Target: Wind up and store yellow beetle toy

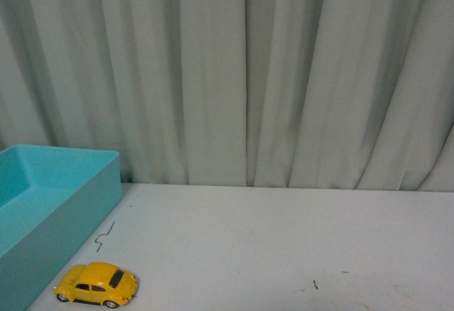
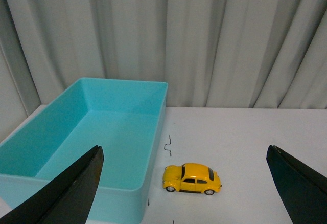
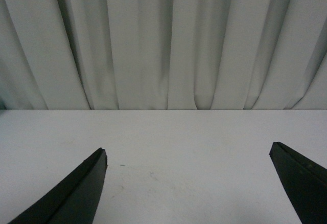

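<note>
Overall: no part of the task was judged to be done; neither the winding nor the storing was shown as begun.
Yellow beetle toy (image 1: pixel 96 284): it was found standing on its four wheels on the worktop (image 1: pixel 284 240), side-on to the front camera, with its nose turned toward the teal bin (image 1: pixel 64 204).
Toy and bin: the toy was set just beside the bin's long outer wall, outside it. A narrow strip of worktop was seen between them in the left wrist view.
Teal bin: its top was open, and nothing was seen inside it as far as the left wrist view showed.
Left pincer (image 2: pixel 184 150): its jaws were spread wide and nothing was held. The toy was framed between its two dark fingers, lower down and well apart from both.
Right pincer (image 3: pixel 188 152): its jaws were likewise spread wide and nothing was gripped. Only bare worktop and the grey curtain (image 3: pixel 163 40) were taken in by its camera, and the toy was not shown there.
Front view: neither arm was caught in it.
Dark squiggle (image 1: pixel 105 236): a small mark was noted on the worktop just beyond the toy, near the bin wall.
Winder: no key or knob could be made out on the toy at this size.
Left to do: all of it, by this reading. The toy was yet to be grasped, wound, lifted over the wall and set down inside the bin.
Better-placed arm: the left one was judged nearer to both toy and bin.
</note>
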Controlling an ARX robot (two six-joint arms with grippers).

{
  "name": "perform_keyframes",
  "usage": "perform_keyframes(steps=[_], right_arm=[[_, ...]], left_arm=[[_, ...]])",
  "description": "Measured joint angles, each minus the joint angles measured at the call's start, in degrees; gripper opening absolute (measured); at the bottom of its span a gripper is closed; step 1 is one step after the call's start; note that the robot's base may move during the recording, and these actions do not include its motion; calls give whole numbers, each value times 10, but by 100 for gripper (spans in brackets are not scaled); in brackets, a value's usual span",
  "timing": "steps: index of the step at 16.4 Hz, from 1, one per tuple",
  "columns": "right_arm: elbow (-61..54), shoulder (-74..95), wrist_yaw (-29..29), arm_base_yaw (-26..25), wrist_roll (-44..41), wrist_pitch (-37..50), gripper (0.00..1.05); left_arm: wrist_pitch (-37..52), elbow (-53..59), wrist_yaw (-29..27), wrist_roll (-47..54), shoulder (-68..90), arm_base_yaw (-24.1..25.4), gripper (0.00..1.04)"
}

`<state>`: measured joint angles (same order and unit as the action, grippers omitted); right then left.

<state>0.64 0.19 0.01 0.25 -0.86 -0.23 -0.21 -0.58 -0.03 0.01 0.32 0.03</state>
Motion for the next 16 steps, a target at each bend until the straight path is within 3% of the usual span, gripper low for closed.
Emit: perform_keyframes(steps=[1, 2, 3, 4, 6, 9, 12, 15, 16], right_arm=[[0, 0, 0, 0, 0, 0, 100], [0, 0, 0, 0, 0, 0, 97], [0, 0, 1, 0, 0, 0, 98], [0, 0, 0, 0, 0, 0, 98], [0, 0, 0, 0, 0, 0, 98], [0, 0, 0, 0, 0, 0, 98], [0, 0, 0, 0, 0, 0, 98], [0, 0, 0, 0, 0, 0, 98], [0, 0, 0, 0, 0, 0, 98]], left_arm=[[0, 0, 0, 0, 0, 0, 98], [0, 0, 0, 0, 0, 0, 98], [-116, -43, -78, -61, 51, -31, 98], [-174, -101, -144, -138, 151, -42, 98], [-78, -181, -178, -209, 271, -5, 98], [86, -259, -112, -164, 478, 28, 98], [160, -369, -82, -71, 674, -2, 98], [128, -483, 21, 86, 789, -65, 98], [54, -517, 65, 234, 838, -92, 98]])
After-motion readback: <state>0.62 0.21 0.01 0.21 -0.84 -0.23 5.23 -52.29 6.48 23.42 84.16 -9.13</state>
